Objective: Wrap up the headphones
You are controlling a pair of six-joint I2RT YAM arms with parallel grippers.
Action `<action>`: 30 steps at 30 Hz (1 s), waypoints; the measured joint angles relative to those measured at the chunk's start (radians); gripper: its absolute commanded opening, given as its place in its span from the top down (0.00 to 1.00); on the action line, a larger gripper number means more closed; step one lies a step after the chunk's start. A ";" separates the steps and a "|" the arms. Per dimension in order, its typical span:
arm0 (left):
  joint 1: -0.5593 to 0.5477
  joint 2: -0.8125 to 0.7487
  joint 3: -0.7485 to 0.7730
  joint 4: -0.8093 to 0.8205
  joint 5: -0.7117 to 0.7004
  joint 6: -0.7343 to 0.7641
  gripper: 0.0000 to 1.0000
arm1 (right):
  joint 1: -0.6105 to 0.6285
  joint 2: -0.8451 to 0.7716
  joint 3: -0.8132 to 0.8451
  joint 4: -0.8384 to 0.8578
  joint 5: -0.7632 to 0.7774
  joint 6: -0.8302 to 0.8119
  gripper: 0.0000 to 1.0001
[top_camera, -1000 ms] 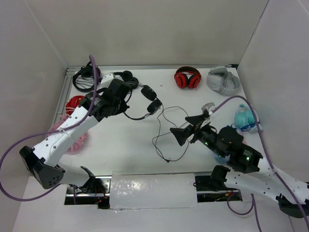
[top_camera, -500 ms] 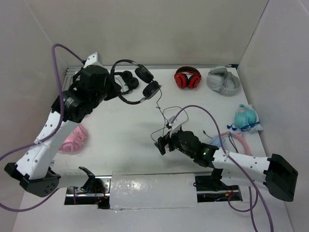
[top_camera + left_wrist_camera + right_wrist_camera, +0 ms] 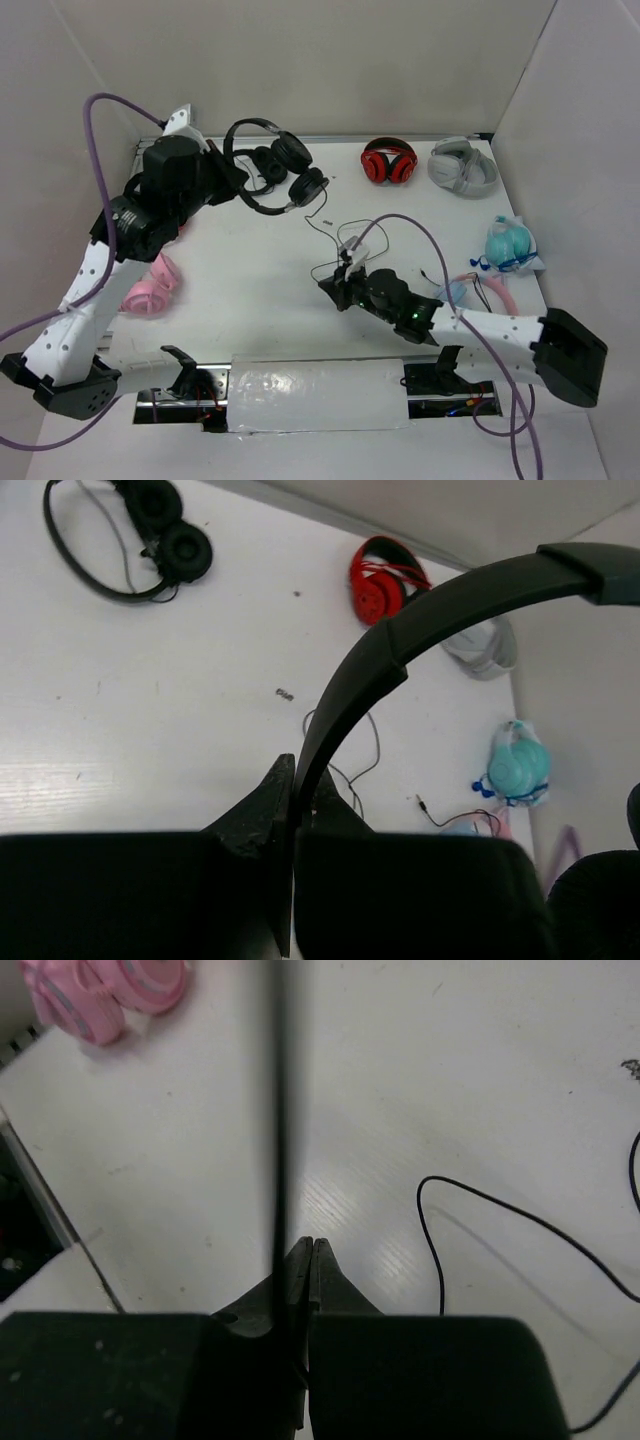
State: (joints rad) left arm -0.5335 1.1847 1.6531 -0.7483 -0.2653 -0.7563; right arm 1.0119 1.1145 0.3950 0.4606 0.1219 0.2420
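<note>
Toward the back left of the table (image 3: 250, 300), the left gripper (image 3: 293, 785) is clamped on the headband (image 3: 400, 630) of the headphones (image 3: 293, 152), holding them up off the surface, I'd guess so the lead hangs free for winding. Lower down at mid-table, the right gripper (image 3: 305, 1250) is pinched shut on the cable (image 3: 280, 1110), which hangs slack in loose bends, probably ready to be led round the band.
</note>
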 measured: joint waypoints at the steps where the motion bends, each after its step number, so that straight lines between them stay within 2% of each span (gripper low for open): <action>1: 0.013 0.007 -0.016 0.002 -0.001 -0.008 1.00 | 0.000 -0.041 -0.004 -0.026 0.006 0.014 1.00; 4: 0.059 0.055 -0.055 -0.006 -0.001 -0.039 1.00 | 0.000 -0.180 0.000 -0.129 0.039 0.082 1.00; 7: 0.105 0.133 -0.056 -0.023 -0.001 -0.072 1.00 | 0.002 -0.269 0.060 -0.315 0.098 0.179 1.00; 11: 0.163 0.239 -0.056 -0.050 0.003 -0.118 1.00 | 0.019 -0.253 0.208 -0.594 0.219 0.320 1.00; 15: 0.197 0.311 -0.060 -0.058 0.006 -0.140 1.00 | 0.076 -0.222 0.269 -0.741 0.296 0.370 1.00; 21: 0.196 0.342 -0.109 -0.050 0.004 -0.137 1.00 | 0.107 -0.197 0.346 -0.879 0.280 0.312 1.00; 25: 0.164 0.359 -0.169 0.003 -0.023 -0.099 1.00 | 0.142 -0.111 0.490 -0.939 0.275 0.206 1.00; 30: 0.099 0.360 -0.278 0.109 -0.018 0.022 1.00 | 0.151 -0.035 0.673 -0.987 0.252 0.033 1.00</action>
State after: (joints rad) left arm -0.4347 1.5452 1.3750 -0.6395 -0.2829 -0.7341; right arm 1.1625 1.0798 1.0676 -0.5266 0.3737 0.2752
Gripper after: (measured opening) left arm 0.096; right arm 0.007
